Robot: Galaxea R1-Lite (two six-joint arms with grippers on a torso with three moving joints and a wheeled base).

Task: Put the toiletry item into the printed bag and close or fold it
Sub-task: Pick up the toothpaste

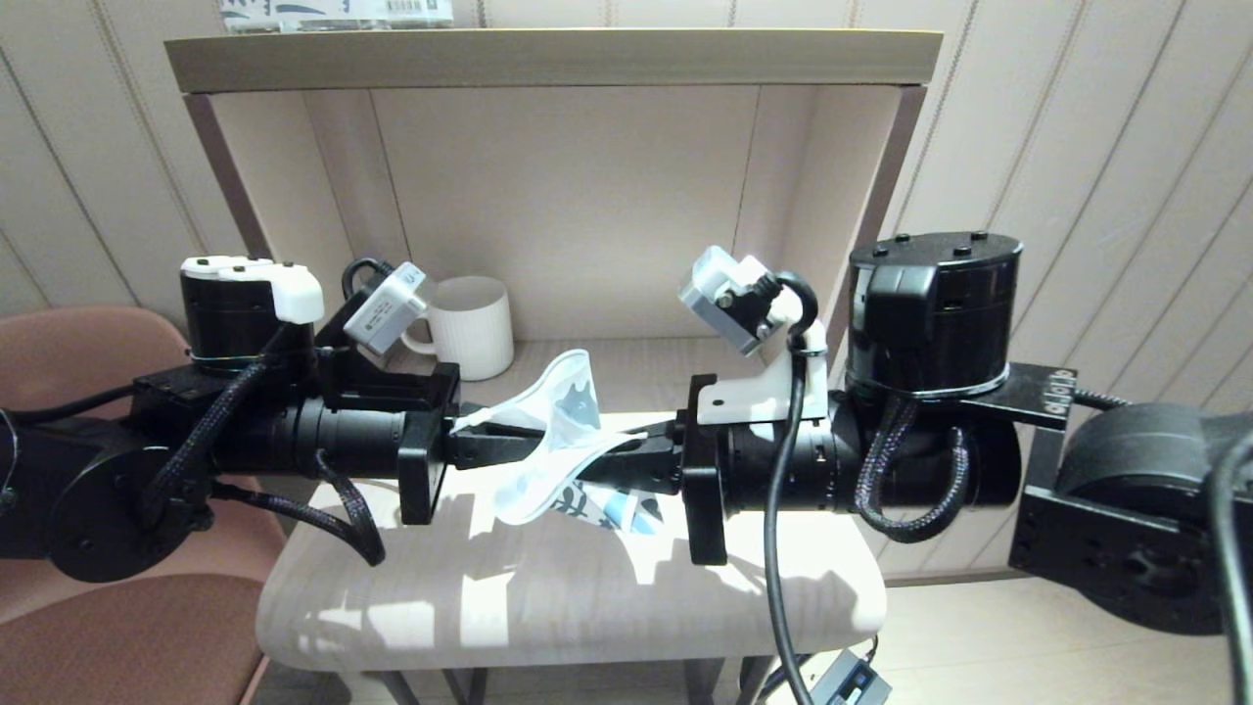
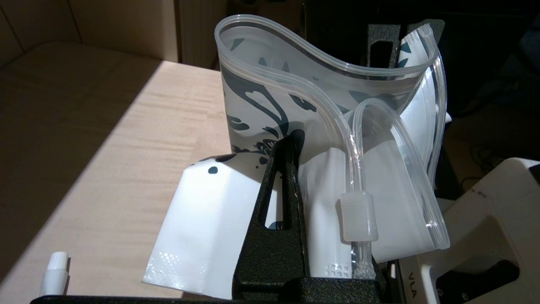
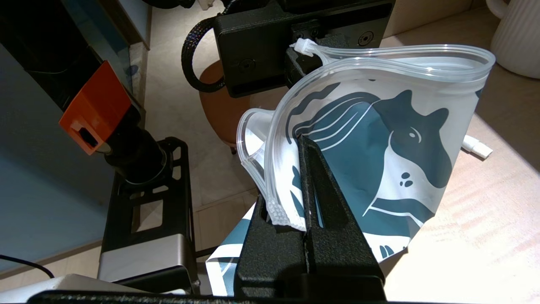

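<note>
Beige bench (image 1: 548, 597), shelf alcove behind. Printed bag (image 1: 553, 441) held above bench, long axis left-right, mouth gaping upward. Left gripper (image 1: 489, 443) and right gripper (image 1: 641, 452) horizontal, facing inward, jaws clamped on bag's opposite ends.

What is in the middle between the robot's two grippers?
The printed bag, mouth open, hangs between the left gripper and the right gripper, each pinching an edge. The head view shows it best.

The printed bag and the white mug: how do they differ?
The printed bag is soft, crumpled plastic with dark teal print; the white mug is rigid, ribbed and plain. The bag hangs pinched between left tool and right tool; the mug stands untouched on the shelf. Both are open-topped.
</note>
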